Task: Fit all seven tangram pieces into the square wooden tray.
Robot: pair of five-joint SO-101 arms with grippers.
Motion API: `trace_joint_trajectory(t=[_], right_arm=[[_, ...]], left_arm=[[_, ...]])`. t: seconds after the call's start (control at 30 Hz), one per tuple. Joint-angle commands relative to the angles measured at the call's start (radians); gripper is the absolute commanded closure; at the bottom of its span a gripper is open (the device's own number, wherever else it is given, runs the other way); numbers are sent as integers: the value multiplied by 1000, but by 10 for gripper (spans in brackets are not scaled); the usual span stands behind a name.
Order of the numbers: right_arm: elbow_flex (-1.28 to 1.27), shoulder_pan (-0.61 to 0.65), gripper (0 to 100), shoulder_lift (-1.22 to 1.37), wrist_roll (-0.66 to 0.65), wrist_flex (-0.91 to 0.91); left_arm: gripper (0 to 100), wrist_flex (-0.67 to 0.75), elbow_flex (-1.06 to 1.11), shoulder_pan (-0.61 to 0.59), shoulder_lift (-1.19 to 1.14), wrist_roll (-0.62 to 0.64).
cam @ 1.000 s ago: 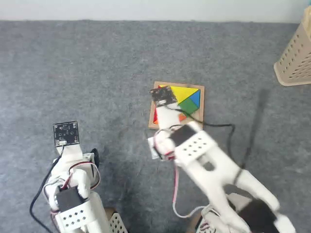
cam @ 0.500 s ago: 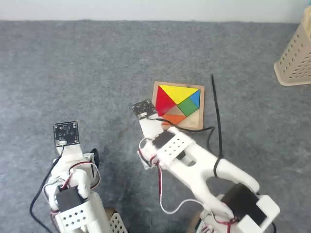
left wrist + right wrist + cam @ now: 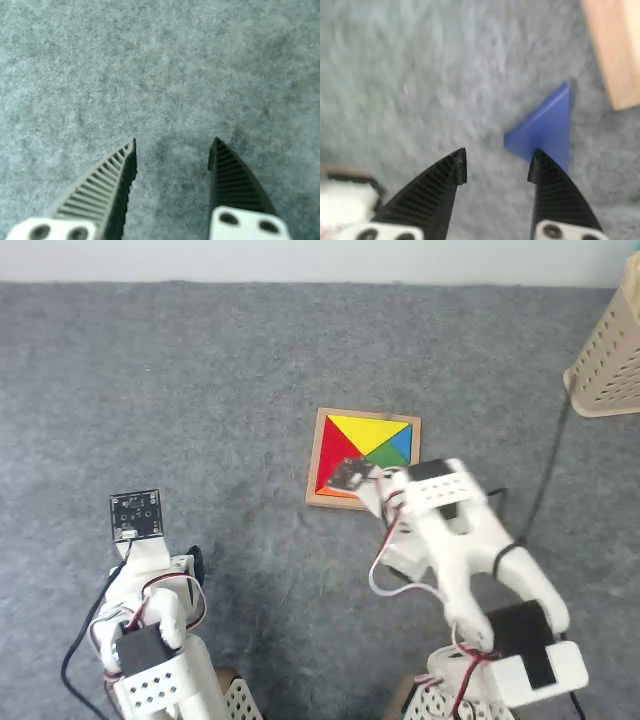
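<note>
The square wooden tray (image 3: pixel 368 414) lies mid-table and holds yellow (image 3: pixel 370 430), red (image 3: pixel 333 450), green (image 3: pixel 381 455), blue (image 3: pixel 402 443) and orange pieces. My right arm's wrist (image 3: pixel 346 475) hangs over the tray's near right part. In the right wrist view, a loose blue triangle (image 3: pixel 545 131) lies on the carpet beside a corner of the tray (image 3: pixel 612 50). My right gripper (image 3: pixel 499 159) is open above the carpet, one fingertip (image 3: pixel 539 157) at the triangle's edge. My left gripper (image 3: pixel 172 150) is open over bare carpet, at the near left by the left arm's wrist (image 3: pixel 135 515).
A beige slatted basket (image 3: pixel 608 350) stands at the far right edge. Grey carpet covers the whole table. The right arm's base and cables (image 3: pixel 500 660) sit near the front, right of centre. A white part (image 3: pixel 340 195) shows close to the right gripper.
My right arm has swung to the right, its wrist going from left of the tray to over the tray's near edge. The left arm has kept still.
</note>
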State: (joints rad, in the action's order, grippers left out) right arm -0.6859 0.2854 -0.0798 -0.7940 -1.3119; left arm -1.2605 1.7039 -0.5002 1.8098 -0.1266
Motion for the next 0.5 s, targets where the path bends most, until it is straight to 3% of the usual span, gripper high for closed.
trace_joint_trajectory(t=[0.0, 0.1, 0.17, 0.3, 0.47], right_arm=[[51, -150, 790, -42, -86, -42], [106, -225, 790, -53, -66, -70], [126, -229, 790, -61, 52, -93], [117, -194, 790, -90, 354, -99], [58, -88, 790, -79, 459, -42]], left_arm=[[775, -3, -19, 0, 12, 9], [775, -3, -19, 0, 12, 9], [775, -3, -19, 0, 12, 9], [775, -3, -19, 0, 12, 9], [775, -3, -19, 0, 12, 9]])
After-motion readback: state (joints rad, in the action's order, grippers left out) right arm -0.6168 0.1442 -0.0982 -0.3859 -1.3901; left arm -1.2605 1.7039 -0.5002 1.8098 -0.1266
